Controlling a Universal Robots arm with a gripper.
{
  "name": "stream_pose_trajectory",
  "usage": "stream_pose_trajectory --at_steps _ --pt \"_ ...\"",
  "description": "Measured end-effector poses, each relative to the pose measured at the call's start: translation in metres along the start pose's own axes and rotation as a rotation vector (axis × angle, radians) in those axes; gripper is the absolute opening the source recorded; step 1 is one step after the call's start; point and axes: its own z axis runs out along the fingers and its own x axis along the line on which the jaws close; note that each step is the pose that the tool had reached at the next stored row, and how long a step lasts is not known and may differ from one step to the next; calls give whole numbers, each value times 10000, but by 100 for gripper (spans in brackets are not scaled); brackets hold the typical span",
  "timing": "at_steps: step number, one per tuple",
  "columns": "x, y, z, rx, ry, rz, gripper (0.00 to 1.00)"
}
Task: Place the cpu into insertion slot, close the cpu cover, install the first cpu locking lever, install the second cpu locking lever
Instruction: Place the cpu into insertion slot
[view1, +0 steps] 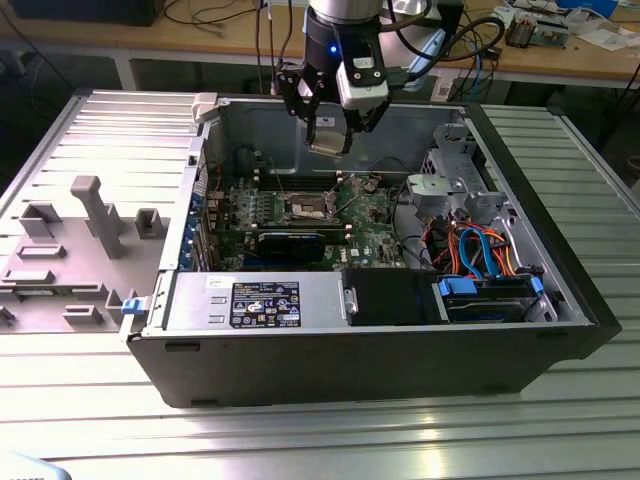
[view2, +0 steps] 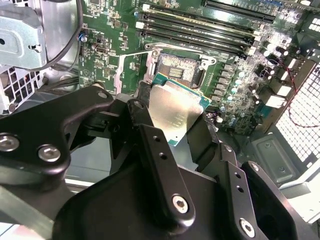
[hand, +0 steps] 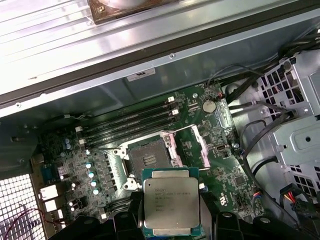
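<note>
My gripper hangs over the open computer case, shut on the cpu, a flat square chip with a dull silver top. Both wrist views show the cpu clamped by its edges between the black fingers. The insertion slot lies below on the green board, dark in the middle and uncovered. The cpu cover, a thin silver frame, stands swung open beside the slot. The cpu is well above the slot and apart from it.
Long black memory slots run beside the socket toward the case wall. A black graphics card lies on the slot's other side. A metal drive cage and coloured cables fill the exterior view's right. A grey fixture tray sits outside the case.
</note>
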Motion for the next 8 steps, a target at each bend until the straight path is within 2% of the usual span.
stream_pose_trajectory --at_steps 8 --pt "0 0 2 -4 -23 260 54"
